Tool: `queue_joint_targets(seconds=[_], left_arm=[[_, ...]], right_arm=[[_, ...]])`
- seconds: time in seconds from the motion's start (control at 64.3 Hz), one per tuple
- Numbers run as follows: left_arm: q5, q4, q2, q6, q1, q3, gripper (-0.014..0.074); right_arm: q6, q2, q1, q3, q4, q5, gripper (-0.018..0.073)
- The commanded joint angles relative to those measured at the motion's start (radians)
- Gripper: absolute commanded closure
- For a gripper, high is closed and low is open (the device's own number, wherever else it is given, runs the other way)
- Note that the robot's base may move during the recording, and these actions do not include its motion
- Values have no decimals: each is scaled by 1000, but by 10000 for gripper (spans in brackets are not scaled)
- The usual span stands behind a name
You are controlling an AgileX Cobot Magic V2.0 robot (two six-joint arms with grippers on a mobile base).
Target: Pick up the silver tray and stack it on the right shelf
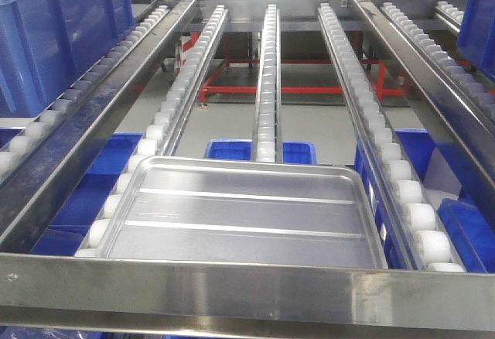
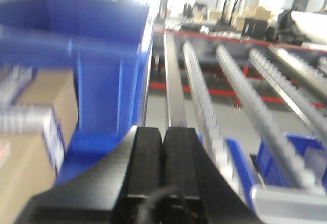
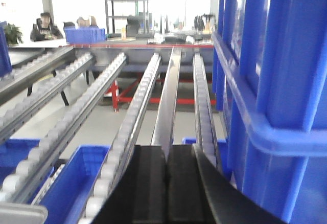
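Note:
The silver tray [image 1: 246, 217] lies flat on the white roller rails of the shelf [image 1: 247, 289], just behind the shelf's flat steel front bar; two raised ridges run across its bottom. Neither gripper shows in the front view. In the left wrist view my left gripper [image 2: 162, 130] is shut with nothing between its black fingers, pointing along a steel rail beside a blue bin. The right wrist view shows my right gripper [image 3: 167, 148] also shut and holding nothing, aimed along a rail next to a tall blue bin.
Large blue bins stand on the lanes at the left [image 1: 62, 29] and right [image 1: 479, 14]. Blue crates [image 1: 259, 151] sit below the rollers. A cardboard box [image 2: 30, 147] is near the left gripper. A red frame [image 1: 232, 87] lies beneath the rack.

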Motion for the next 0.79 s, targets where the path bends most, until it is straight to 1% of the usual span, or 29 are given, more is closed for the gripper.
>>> queue_joint_targets(seconds=[0.0,0.14,0.218,0.342,0.435,0.482,0.513,0.544,0.591,0.622,0.653,0.684,0.731,0.777], left_arm=[[19,50,68,-1,1,-171,678],[271,51,242,-1,1,-431,678],[371,35,358,-1,1,-553,678],[462,14,533,1,1,-673,678],[503,2,632,3,1,-706,673],[520,-14,673,14,1,-716,673],[531,-32,701,36,1,-720,673],[541,-55,724,70,1,-721,654],[551,-104,757,118,1,-721,585],[557,-126,773,127,1,-721,538],[568,-149,788,129,1,-721,470],[577,-173,807,129,1,-721,374],[578,-182,821,129,1,-721,301],[578,-205,833,129,1,-721,265]], right_arm=[[-8,-7,-4,-105,0,-103,503],[-7,74,-4,-275,0,0,503],[-7,135,-4,-354,0,55,503],[-7,240,-3,-436,0,151,499],[-7,309,-3,-467,5,235,496],[-7,331,2,-474,14,268,473],[-7,341,8,-476,18,283,442],[-7,349,19,-476,23,289,405],[-7,362,38,-476,25,298,333],[-7,368,51,-476,25,301,288],[-7,375,63,-476,25,308,249],[-7,384,77,-477,25,318,211],[-7,395,92,-477,25,327,181],[-7,410,106,-477,26,335,168]])
